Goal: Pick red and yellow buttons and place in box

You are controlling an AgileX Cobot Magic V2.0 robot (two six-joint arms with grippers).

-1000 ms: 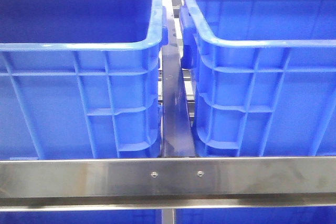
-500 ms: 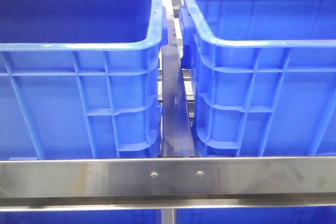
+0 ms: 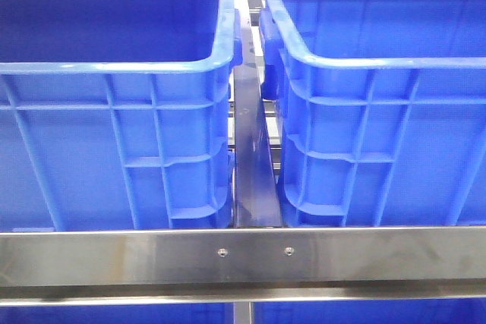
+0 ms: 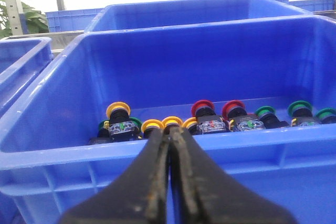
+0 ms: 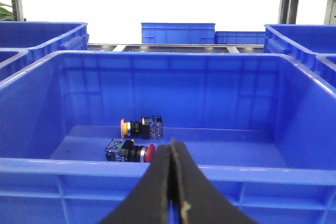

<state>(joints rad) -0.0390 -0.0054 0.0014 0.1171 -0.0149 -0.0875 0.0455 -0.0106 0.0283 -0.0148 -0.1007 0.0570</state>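
In the left wrist view a blue bin (image 4: pixel 131 153) holds several push buttons: yellow ones (image 4: pixel 118 109), red ones (image 4: pixel 203 108) and green ones (image 4: pixel 300 108), lying in a row on its floor. My left gripper (image 4: pixel 169 132) is shut and empty, just outside the bin's near wall. In the right wrist view another blue bin (image 5: pixel 79 169) holds one yellow button (image 5: pixel 140 127) and one red button (image 5: pixel 131 152). My right gripper (image 5: pixel 171 145) is shut and empty, outside that bin's near wall. In the front view both bins (image 3: pixel 114 66) (image 3: pixel 380 62) show, but no gripper and no button.
A steel rail (image 3: pixel 243 256) crosses the front of the shelf below the two bins, with a dark divider strip (image 3: pixel 252 157) between them. More blue bins (image 5: pixel 177 32) stand behind and to the sides. A green plant (image 4: pixel 26 19) is at the far edge.
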